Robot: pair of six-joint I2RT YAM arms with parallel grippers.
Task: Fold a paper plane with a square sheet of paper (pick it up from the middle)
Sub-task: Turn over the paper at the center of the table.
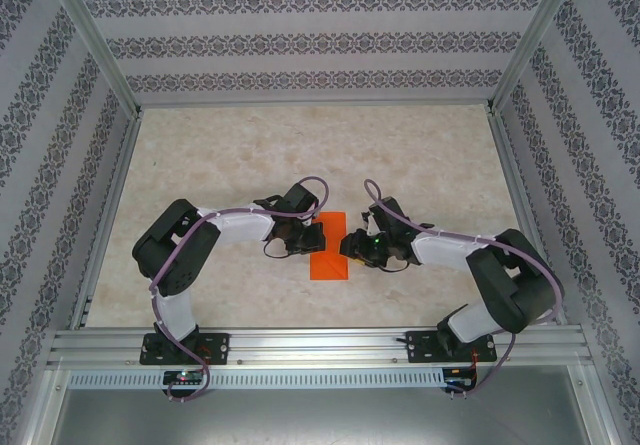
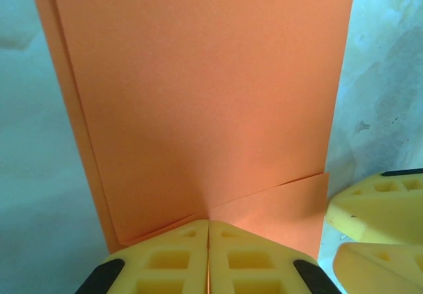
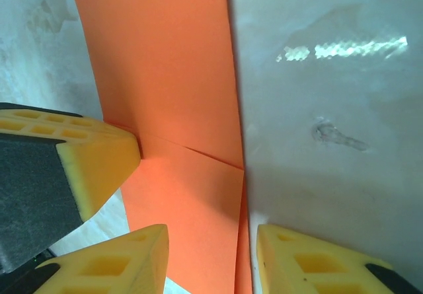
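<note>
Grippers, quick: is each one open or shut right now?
Left gripper: shut, tips on the folded orange paper.
Right gripper: open, jaws astride the paper's edge.

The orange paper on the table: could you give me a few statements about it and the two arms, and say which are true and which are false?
1. The orange paper lies on the table between the two arms. True.
2. The paper is already a finished, pointed plane. False: it is a long folded rectangle with one slanted crease near its middle.
3. The left arm's jaws are shut, their tips together at the paper's middle. True.
4. The right arm's jaws are clamped tight together. False: they stand apart, one on each side of the paper's long edge.
</note>
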